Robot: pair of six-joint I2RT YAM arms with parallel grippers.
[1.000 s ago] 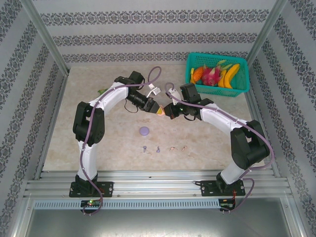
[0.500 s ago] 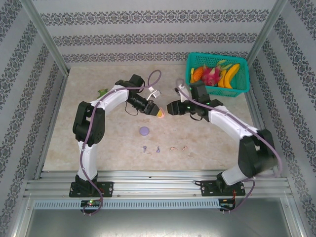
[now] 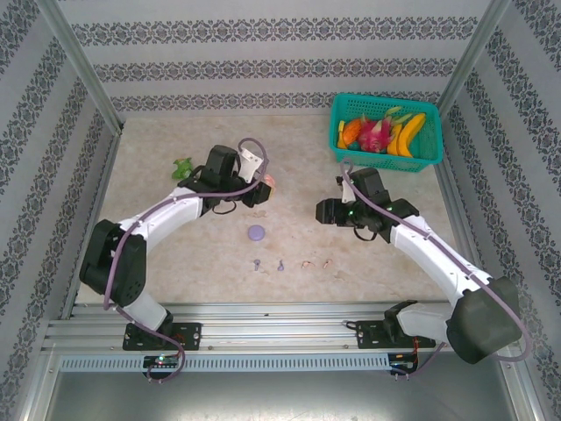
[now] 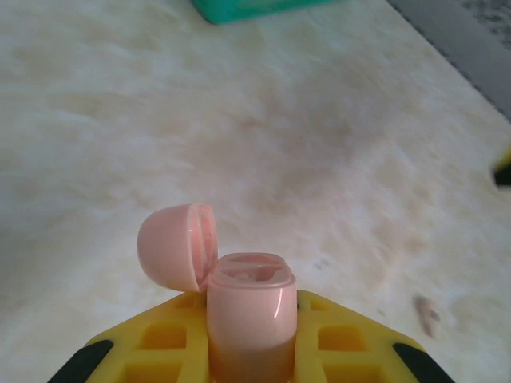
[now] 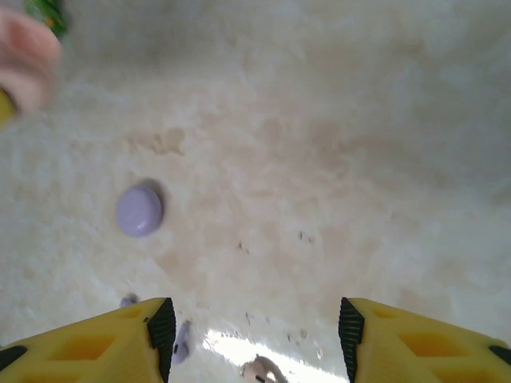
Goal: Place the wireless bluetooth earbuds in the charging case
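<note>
**Earbuds all out on the table, pink case held with its lid open**

So the four earbuds (image 3: 281,265) lie in a loose row on the table (image 3: 175,254), toward the near edge and between the two arms. The two purple ones are on the left and the two pink ones on the right, none of them touching. Just beyond them sits the purple case (image 3: 256,232), round, closed and lying flat.

The pink case (image 4: 251,303) isn't on the table. The left pincer (image 3: 259,188) is clamped on it and holds it upright, with the lid (image 4: 177,246) flipped open to one side. In the left wrist view you can see two hollows in its top.

The right pincer (image 3: 323,210) hangs over the table to the right of the purple case, jaws apart, gripping nothing.

The table itself is beige and marbled with a few darker smudges. A teal basket (image 3: 386,163) of fruit sits in the far right corner, and a small green thing (image 3: 182,167) lies far left by the left arm. Three walls of grey-and-white striped wallpaper with ornamental bands close it in, and metal rails (image 3: 280,329) run along the near edge by the arm bases.
</note>
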